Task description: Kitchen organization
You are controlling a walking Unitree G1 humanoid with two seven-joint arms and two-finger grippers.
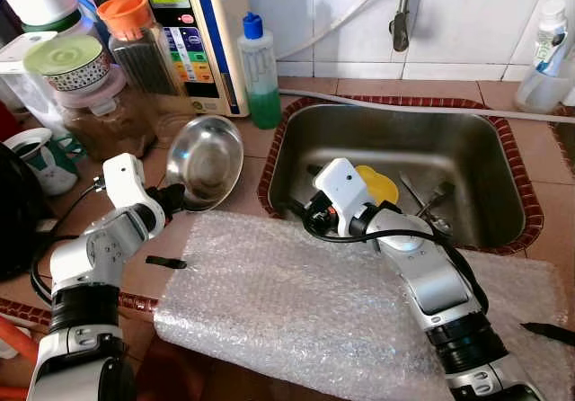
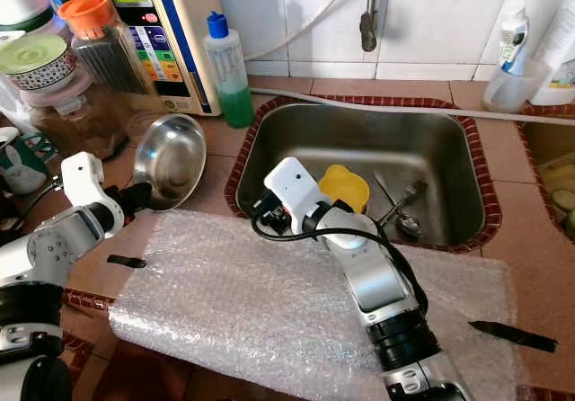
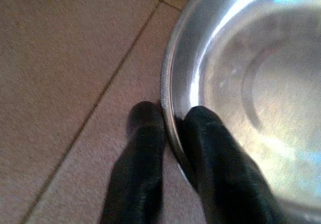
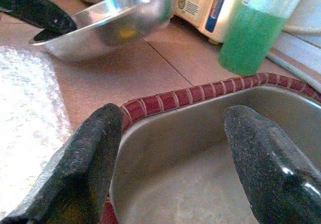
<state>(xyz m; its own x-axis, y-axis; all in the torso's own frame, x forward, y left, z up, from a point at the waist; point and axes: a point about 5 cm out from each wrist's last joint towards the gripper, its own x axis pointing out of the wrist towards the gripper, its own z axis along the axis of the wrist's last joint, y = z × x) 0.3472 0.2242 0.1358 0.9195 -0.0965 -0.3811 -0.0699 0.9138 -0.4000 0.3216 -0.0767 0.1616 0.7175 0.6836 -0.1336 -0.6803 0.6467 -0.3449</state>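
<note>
The left gripper [image 3: 173, 133] pinched the round shiny steel bowl's [image 1: 207, 160] rim, tilting it for lifting, while the right gripper [image 4: 173, 153] hovered spread wide over the stainless sink [image 1: 467, 149].

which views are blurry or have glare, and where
Left wrist view: soft focus throughout, the left gripper fingers blurred, white and blue glare on the shiny steel bowl. Right wrist view: the near fingers of the open right gripper are blurred; bowl and green liquid bottle sharper. Eye views: crisp, with glare on the bubble wrap sheet.
</note>
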